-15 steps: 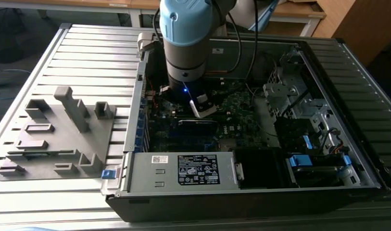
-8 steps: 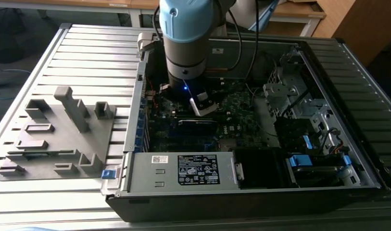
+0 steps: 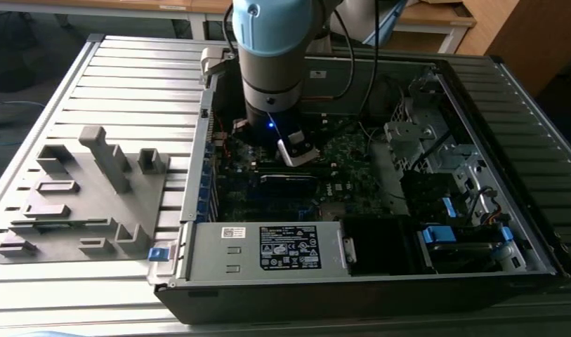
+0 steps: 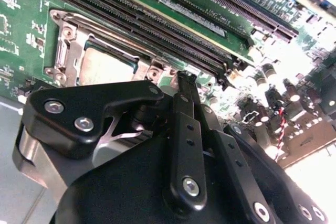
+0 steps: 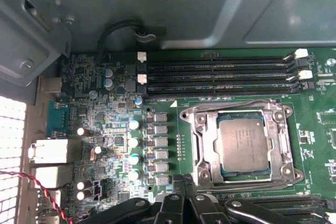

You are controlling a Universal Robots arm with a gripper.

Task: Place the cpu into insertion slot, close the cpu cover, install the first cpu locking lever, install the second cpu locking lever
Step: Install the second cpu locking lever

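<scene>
In the exterior view the arm reached down into the open computer case [image 3: 379,232] on the bench [image 3: 126,77]. In the second wrist view the claw [image 4: 184,77] stood narrow, gripping nothing, just beside the cpu cover [image 4: 79,30]. In the first wrist view the cpu [image 5: 243,144] sat in the insertion slot [image 5: 214,150], cover [image 5: 202,142] closed around it

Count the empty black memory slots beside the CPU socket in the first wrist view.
4, side by side between the cpu cover and the grey case wall: nearest the wall, two in the middle, nearest the cover. More may lie behind the gripper.

Cpu [image 4: 107,66] under cpu cover [image 4: 68,45], fingers [image 4: 185,85] beside.
</scene>
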